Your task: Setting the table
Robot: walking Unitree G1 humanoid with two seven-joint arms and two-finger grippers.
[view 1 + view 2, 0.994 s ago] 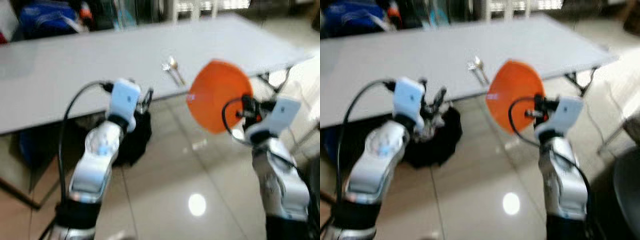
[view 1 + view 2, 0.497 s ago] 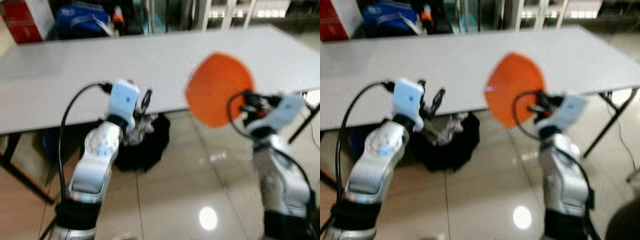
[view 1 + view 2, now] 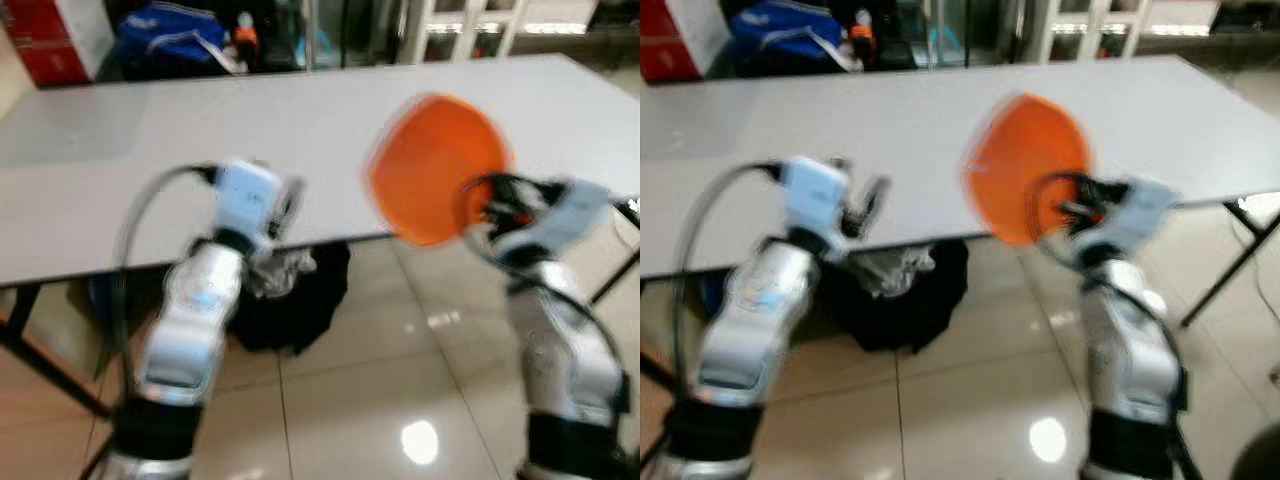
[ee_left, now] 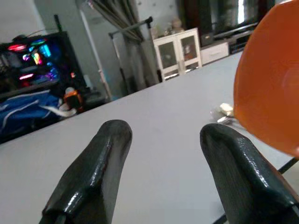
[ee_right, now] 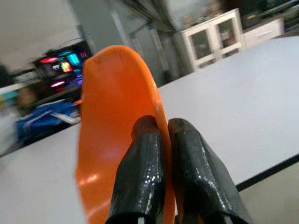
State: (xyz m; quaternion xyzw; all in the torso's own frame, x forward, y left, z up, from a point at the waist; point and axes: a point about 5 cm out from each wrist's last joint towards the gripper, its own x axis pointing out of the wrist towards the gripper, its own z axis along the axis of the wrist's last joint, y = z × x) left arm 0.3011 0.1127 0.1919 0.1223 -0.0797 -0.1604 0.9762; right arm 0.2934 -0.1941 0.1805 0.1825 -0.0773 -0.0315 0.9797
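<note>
My right gripper (image 5: 156,135) is clamped on the rim of an orange plate (image 5: 114,140), one black finger on each face of it, the two nearly meeting through the thin wall. The plate stands on edge, rising above my fingertips and held up in the air in front of me, its round face towards my head. In the eye views it hangs over the near edge of the white table (image 3: 200,140), just beyond and above my right wrist.

My left gripper (image 4: 163,135) is raised at about the same height, off to the other side, with its two fingers (image 4: 110,140) spread wide and nothing between them. Past those fingers lies the tabletop, and beyond the plate's rim some small silvery cutlery (image 4: 223,112) rests on it, too blurred to tell apart.

Below my left gripper, under the table, a black bag (image 3: 300,300) sits on the glossy tiled floor (image 3: 380,400). Beyond the table's far side are a blue bag (image 3: 175,35) and white cabinets (image 4: 180,51).
</note>
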